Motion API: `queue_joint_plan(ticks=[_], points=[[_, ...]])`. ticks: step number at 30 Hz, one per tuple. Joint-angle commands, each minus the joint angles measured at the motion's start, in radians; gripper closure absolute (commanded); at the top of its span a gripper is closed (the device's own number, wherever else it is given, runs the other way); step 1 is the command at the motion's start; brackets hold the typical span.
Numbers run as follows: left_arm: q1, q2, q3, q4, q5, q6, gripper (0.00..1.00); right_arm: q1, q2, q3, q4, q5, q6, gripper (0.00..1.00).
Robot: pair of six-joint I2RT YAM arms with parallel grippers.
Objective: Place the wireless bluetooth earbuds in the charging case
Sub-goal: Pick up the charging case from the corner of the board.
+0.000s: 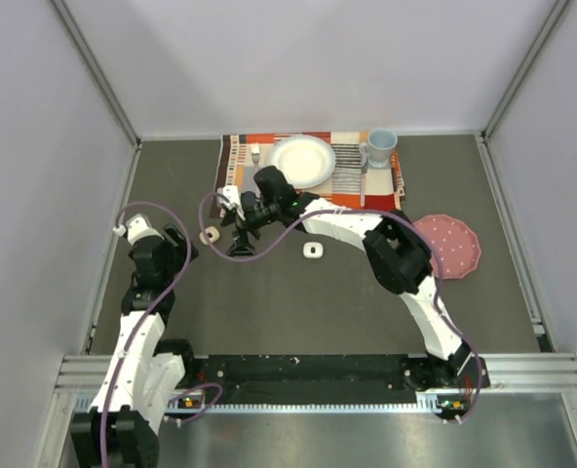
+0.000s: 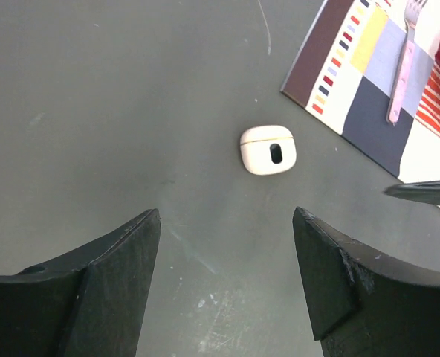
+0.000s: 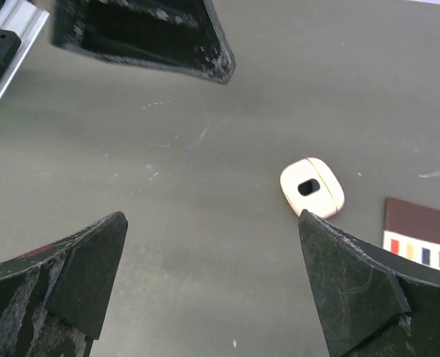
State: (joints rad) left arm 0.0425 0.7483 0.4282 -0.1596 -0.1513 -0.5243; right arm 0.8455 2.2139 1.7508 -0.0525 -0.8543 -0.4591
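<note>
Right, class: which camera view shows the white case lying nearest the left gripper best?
Left wrist: the white case lies near the centre and unblocked, with its seam and dark oval clear. Right wrist shows it too, off-centre and tilted. Top external gives only a small pale speck.

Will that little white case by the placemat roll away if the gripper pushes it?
Probably not: the case lies flat, so it would likely slide, not roll. Its smooth rounded shell looks slippery, so it might slip from a pinch.
</note>
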Motion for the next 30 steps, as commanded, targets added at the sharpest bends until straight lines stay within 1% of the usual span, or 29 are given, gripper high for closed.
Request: queue_joint_plan(ticks=[1, 3, 4, 7, 8, 10, 12, 13, 14, 15, 18, 19, 21, 22, 23, 27, 28, 30], points=[[0.042, -0.058, 0.075, -0.083, -0.056, 0.035, 0.23, 0.018, 0.133, 0.208, -0.035, -0.133, 0.056, 0.01], [0.046, -0.067, 0.089, -0.101, -0.065, 0.053, 0.23, 0.02, 0.18, 0.268, -0.04, -0.152, 0.085, 0.01], [0.048, -0.069, 0.096, -0.106, -0.067, 0.055, 0.23, 0.023, 0.232, 0.339, -0.044, -0.153, 0.124, 0.01], [0.05, -0.075, 0.107, -0.107, -0.054, 0.052, 0.23, 0.026, 0.306, 0.459, -0.047, -0.118, 0.189, 0.02], [0.048, -0.075, 0.11, -0.11, -0.054, 0.052, 0.23, 0.026, 0.34, 0.476, -0.038, -0.111, 0.194, 0.02], [0.05, -0.076, 0.116, -0.112, -0.048, 0.056, 0.23, 0.029, 0.372, 0.554, -0.072, -0.089, 0.221, 0.02], [0.051, -0.076, 0.121, -0.112, -0.047, 0.058, 0.23, 0.033, 0.389, 0.57, -0.075, -0.06, 0.24, 0.01], [0.051, -0.075, 0.126, -0.113, -0.045, 0.061, 0.23, 0.033, 0.395, 0.594, -0.075, -0.046, 0.275, 0.01], [0.051, -0.075, 0.129, -0.115, -0.045, 0.061, 0.23, 0.033, 0.405, 0.607, -0.073, -0.055, 0.29, 0.01], [0.051, -0.073, 0.132, -0.115, -0.045, 0.063, 0.23, 0.033, 0.418, 0.615, -0.058, -0.055, 0.309, 0.01], [0.05, -0.072, 0.133, -0.112, -0.037, 0.064, 0.23, 0.033, 0.452, 0.642, 0.0, -0.025, 0.451, 0.01], [0.05, -0.072, 0.132, -0.112, -0.036, 0.064, 0.23, 0.032, 0.458, 0.651, 0.023, -0.031, 0.538, 0.03], [0.051, -0.07, 0.13, -0.107, -0.036, 0.067, 0.23, 0.033, 0.475, 0.651, 0.077, -0.009, 0.617, 0.05], [0.051, -0.07, 0.126, -0.103, -0.034, 0.069, 0.23, 0.033, 0.487, 0.651, 0.112, 0.039, 0.692, 0.08], [0.051, -0.072, 0.124, -0.103, -0.033, 0.07, 0.23, 0.033, 0.495, 0.651, 0.12, 0.06, 0.723, 0.1], [0.051, -0.067, 0.121, -0.097, -0.024, 0.075, 0.23, 0.036, 0.497, 0.625, 0.181, 0.06, 0.772, 0.11], [0.05, -0.066, 0.121, -0.097, -0.018, 0.078, 0.23, 0.036, 0.485, 0.59, 0.206, 0.052, 0.749, 0.12], [0.051, -0.064, 0.119, -0.095, -0.005, 0.083, 0.23, 0.036, 0.42, 0.543, 0.22, 0.066, 0.723, 0.11]])
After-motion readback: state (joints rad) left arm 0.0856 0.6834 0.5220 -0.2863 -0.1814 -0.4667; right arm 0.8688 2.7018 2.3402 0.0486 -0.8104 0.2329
